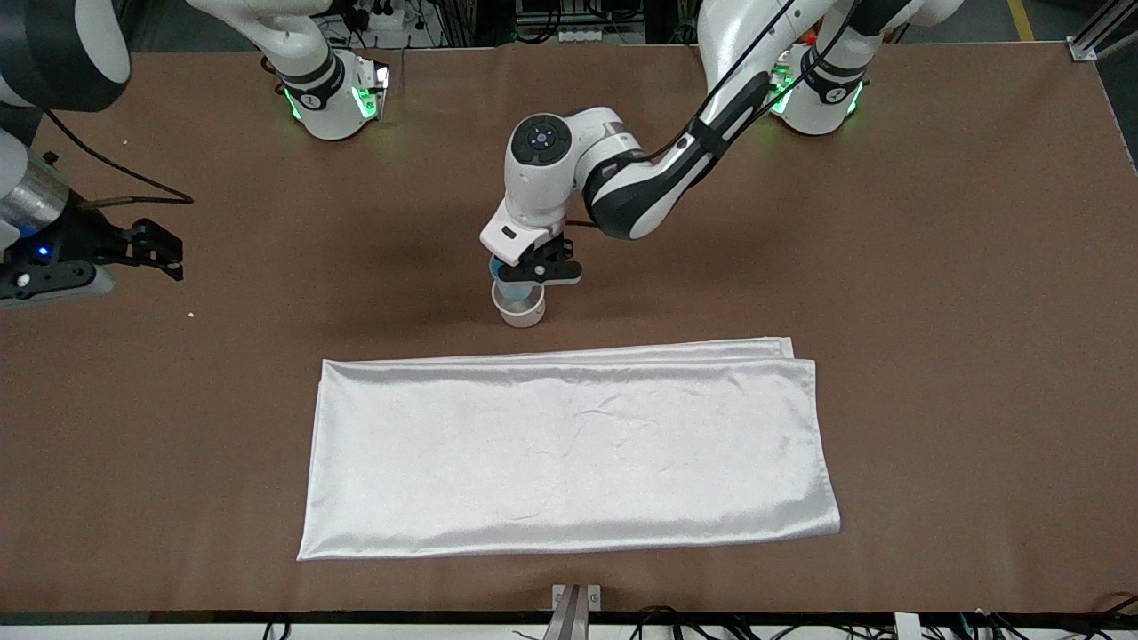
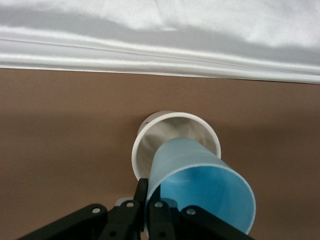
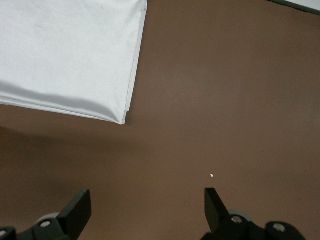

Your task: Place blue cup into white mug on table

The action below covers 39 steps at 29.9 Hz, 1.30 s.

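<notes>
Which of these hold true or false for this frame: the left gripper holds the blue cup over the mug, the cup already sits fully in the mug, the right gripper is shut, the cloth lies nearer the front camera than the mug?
1. The left gripper grips the blue cup by its rim over the white mug. True.
2. The cup sits fully inside the mug. False: it is tilted, its base at the mug's mouth.
3. The right gripper is shut. False: it is open, empty, over bare table.
4. The white cloth lies nearer the front camera than the mug. True.
</notes>
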Tool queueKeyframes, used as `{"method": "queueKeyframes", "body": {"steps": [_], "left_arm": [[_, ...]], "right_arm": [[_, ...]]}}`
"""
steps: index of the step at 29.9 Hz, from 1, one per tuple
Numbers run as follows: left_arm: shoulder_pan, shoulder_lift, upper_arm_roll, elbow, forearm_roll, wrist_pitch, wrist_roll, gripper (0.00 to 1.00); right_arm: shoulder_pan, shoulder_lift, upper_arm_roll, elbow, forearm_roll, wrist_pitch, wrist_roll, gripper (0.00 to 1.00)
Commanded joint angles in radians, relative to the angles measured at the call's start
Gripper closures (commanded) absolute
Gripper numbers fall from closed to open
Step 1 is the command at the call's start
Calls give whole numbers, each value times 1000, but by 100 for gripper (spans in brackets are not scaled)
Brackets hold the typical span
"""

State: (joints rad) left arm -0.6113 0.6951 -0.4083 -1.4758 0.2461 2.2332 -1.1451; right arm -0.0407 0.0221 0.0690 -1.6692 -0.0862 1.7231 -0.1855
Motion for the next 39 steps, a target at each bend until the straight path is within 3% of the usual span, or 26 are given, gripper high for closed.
{"method": "queueKeyframes", "body": {"steps": [1,4,6,14,21,30,39], "left_arm": [[-24,20,26,14,33,17,-28,94],[-24,26,32,14,33,25,-21,49],[-24,26,42,12,35,26,-4,0],[-13,-12,48,15,33,26,11,0],[53,-114,45,9,35,7,36,0],[151,-265,40,11,22,-150,65,0],[306,-387,37,11,-54,-277,297,0]], "right_arm": [[-7,9,-29,62,0,-42,-86,0],[-7,9,-67,71,46,-43,-121,0],[-7,9,-89,74,81,-43,-126,0],[-1,-4,-104,74,88,-56,-112,0],[-1,-8,-103,85,92,-91,9,0],[-4,-14,-103,86,155,-140,118,0],[-13,-33,-103,83,146,-149,123,0]]}}
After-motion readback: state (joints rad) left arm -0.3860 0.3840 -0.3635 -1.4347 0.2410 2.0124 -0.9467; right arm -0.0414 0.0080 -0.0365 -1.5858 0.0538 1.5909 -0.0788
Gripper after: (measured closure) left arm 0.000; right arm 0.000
